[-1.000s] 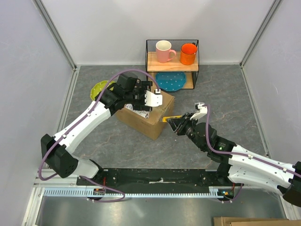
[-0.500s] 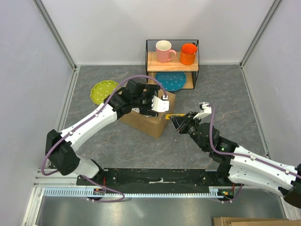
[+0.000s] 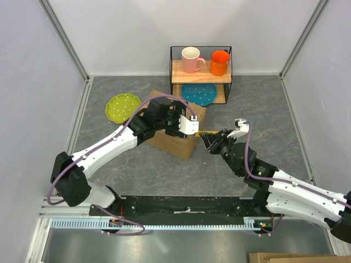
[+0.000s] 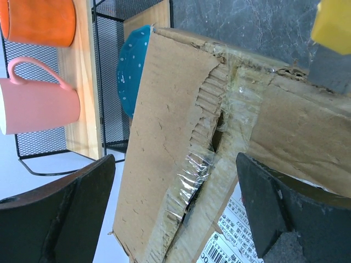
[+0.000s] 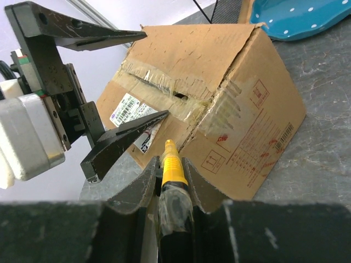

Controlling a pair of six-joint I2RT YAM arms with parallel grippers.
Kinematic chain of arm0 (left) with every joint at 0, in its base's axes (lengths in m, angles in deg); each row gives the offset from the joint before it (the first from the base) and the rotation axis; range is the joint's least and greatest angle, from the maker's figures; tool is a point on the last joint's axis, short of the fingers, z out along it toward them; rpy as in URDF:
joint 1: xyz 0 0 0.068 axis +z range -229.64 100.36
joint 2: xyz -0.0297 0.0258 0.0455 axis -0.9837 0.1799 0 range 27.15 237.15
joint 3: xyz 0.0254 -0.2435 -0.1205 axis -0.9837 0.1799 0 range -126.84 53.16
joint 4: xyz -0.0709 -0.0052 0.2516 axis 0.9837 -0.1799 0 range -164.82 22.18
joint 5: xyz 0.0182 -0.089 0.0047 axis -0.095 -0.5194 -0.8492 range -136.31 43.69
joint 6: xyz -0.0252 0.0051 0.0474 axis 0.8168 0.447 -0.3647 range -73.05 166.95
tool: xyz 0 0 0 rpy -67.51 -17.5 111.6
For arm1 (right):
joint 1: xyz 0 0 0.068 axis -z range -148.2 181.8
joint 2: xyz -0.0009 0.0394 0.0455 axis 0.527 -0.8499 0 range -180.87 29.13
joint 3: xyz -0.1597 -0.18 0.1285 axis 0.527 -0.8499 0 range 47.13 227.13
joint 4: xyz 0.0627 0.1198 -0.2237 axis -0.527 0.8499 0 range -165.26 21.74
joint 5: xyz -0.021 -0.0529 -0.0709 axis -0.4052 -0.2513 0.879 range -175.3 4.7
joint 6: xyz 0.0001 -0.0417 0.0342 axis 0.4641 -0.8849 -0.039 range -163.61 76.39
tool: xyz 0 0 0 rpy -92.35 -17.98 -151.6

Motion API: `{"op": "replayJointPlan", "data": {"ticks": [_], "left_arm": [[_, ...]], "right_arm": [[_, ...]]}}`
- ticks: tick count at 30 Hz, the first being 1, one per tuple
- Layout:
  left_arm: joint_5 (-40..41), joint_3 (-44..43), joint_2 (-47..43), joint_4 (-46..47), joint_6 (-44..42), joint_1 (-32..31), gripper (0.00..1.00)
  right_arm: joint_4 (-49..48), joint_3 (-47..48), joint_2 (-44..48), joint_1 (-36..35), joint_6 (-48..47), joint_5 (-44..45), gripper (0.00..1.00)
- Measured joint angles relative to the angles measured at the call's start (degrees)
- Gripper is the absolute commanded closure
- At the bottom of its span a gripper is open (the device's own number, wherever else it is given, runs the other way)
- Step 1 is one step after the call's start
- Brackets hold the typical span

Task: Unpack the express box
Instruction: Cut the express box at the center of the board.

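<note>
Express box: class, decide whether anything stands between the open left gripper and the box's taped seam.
Nothing visible does. The left gripper hangs open over the express box, with the taped seam in plain view between its fingers. The yellow tool in the right gripper approaches from the side.

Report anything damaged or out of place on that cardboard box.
The express box is damaged along its top seam. The clear tape is ripped and crumpled, the flap edge beside it is ragged with its corrugation exposed, and a dark gap shows between the flaps. Nothing has spilled out.
</note>
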Motion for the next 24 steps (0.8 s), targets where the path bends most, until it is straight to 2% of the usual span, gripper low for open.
{"op": "replayJointPlan", "data": {"ticks": [5, 11, 14, 18, 21, 24], "left_arm": [[0.50, 4.11, -1.84, 4.90, -0.02, -0.24, 0.01], [2.58, 4.96, -2.23, 6.25, -0.04, -0.35, 0.02], [2.54, 5.01, -2.36, 6.14, -0.04, -0.35, 0.10], [2.08, 5.01, -2.38, 5.18, 0.04, -0.46, 0.28], [1.64, 4.66, -2.38, 3.56, 0.07, -0.66, 0.33], [1.27, 4.24, -2.38, 1.99, 0.09, -0.74, 0.33]], "right_arm": [[-3.19, -0.85, -3.45, 0.15, 0.96, 0.48, 1.00], [-8.87, -0.87, -7.72, 0.74, 3.37, 1.64, 1.00], [-9.90, -0.87, -8.26, 1.11, 5.16, 1.92, 1.00], [-9.51, -1.31, -7.50, 1.38, 6.21, 1.81, 1.00], [-6.38, -1.18, -5.68, 1.46, 6.36, 1.53, 1.00], [-1.07, -1.18, -1.42, 1.49, 6.93, 1.42, 1.00]]}}
